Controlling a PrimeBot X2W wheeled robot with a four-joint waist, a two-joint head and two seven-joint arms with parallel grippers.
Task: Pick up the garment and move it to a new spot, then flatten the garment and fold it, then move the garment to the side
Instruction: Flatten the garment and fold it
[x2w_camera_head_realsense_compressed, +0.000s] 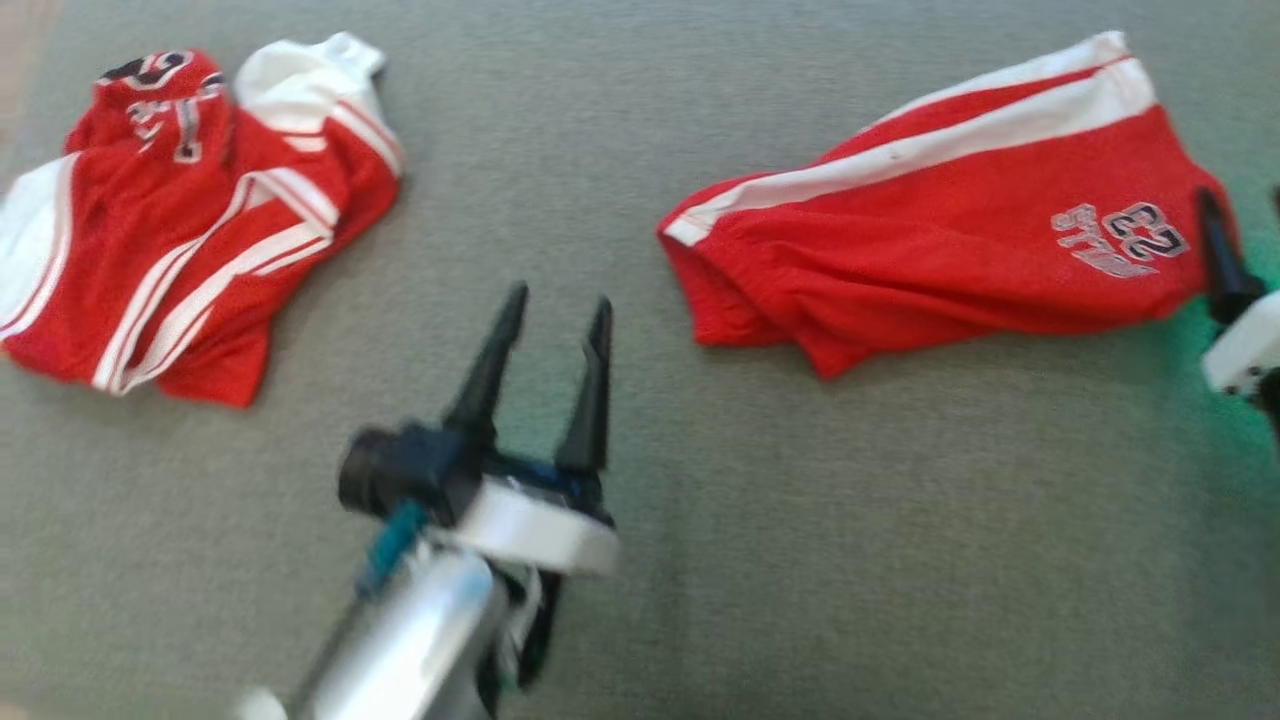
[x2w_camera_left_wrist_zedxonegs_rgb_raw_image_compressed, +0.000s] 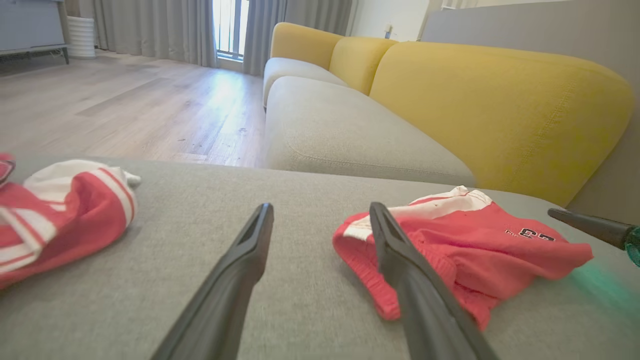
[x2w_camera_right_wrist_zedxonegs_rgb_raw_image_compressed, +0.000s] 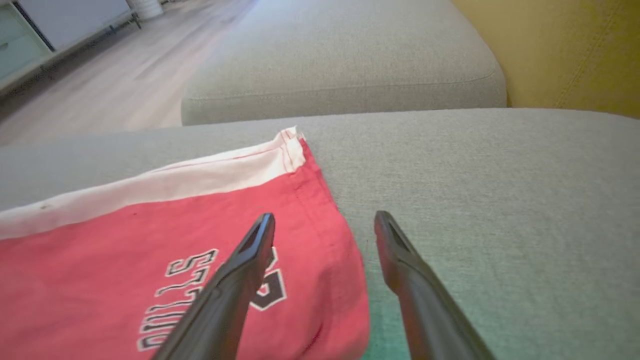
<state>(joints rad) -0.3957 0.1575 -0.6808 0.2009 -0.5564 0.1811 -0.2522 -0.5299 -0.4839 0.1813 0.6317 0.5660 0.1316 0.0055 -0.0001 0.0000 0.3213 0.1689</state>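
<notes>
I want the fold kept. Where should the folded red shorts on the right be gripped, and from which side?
Grip the red shorts at both short ends, from the sides: right gripper on the hem by the printed number, left gripper on the gathered waistband end. They lie flat, long across the cushion, so end grips should keep the layers together.

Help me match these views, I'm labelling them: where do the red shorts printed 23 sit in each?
Head view: red shorts, upper right.
Left wrist view: right of centre, low.
Right wrist view: lower left, running off the left edge.
Shared landmark: their white stripe along one edge.
</notes>
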